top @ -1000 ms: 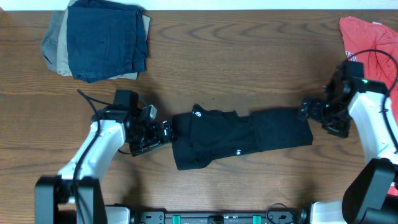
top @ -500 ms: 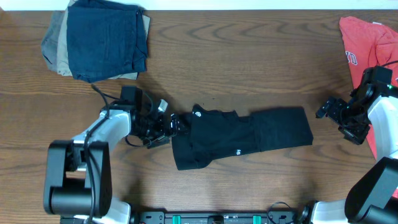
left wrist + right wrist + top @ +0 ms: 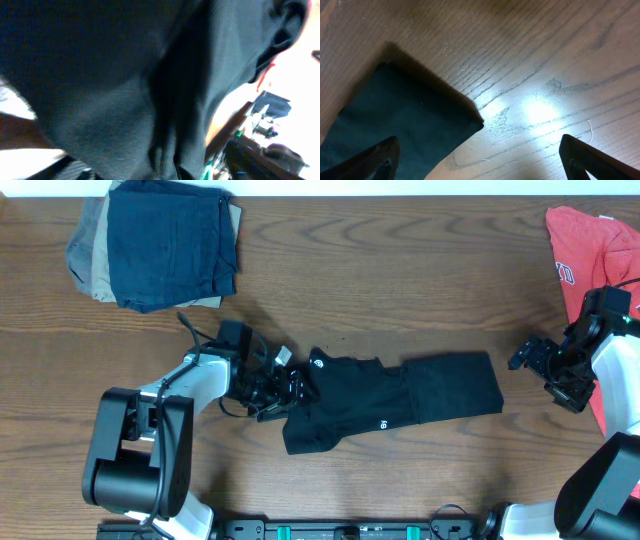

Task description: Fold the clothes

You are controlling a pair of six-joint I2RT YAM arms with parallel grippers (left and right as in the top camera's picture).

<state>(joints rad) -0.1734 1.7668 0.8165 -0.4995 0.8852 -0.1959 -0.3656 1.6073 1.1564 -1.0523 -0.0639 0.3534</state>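
The clothes (image 3: 400, 395), a black T-shirt with small white logo marks, lie folded into a long strip across the middle of the table. My left gripper (image 3: 292, 387) is pushed into the strip's left end. Dark fabric (image 3: 125, 75) fills the left wrist view and hides the fingers, so whether they grip it does not show. My right gripper (image 3: 522, 358) hangs open a short way off the strip's right end. In the right wrist view the shirt's corner (image 3: 410, 115) lies flat on the wood ahead of the right gripper (image 3: 477, 150), with nothing between its fingers.
A pile of folded garments (image 3: 165, 242), dark blue on top, sits at the back left. A red T-shirt (image 3: 590, 245) lies at the back right, just behind my right arm. The table (image 3: 400, 290) is brown wood.
My left gripper has moved right, from beside the shirt into its left end, and its jaws have begun to narrow. My right gripper drew back from the right end, then stayed still.
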